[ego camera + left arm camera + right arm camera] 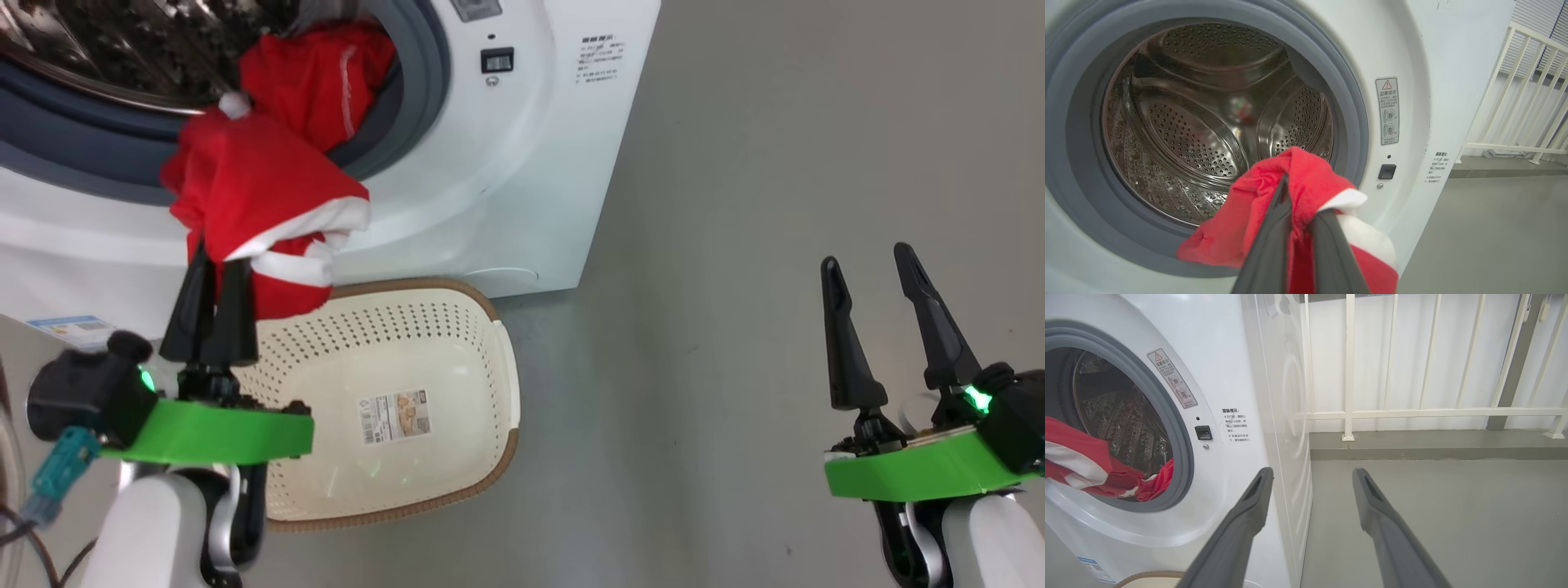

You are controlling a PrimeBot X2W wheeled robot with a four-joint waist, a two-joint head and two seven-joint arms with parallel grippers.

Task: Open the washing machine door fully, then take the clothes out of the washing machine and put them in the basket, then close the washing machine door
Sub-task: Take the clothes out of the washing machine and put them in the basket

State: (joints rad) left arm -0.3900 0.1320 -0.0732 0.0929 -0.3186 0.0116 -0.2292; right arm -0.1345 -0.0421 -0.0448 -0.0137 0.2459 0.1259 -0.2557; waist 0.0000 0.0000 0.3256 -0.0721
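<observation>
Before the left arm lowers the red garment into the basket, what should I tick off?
1. Left tool shut on the clothes: ok.
2. Clothes free of the washing machine: cannot tell; more red fabric lies against the gasket.
3. Basket upright, in front of the machine: ok.
4. Basket has room: ok, just a sticker on its bottom.
5. Right tool open, off to the side: ok.

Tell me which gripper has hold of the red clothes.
The left gripper: its fingers are shut on the clothes, while the right gripper stands open and empty.
</observation>
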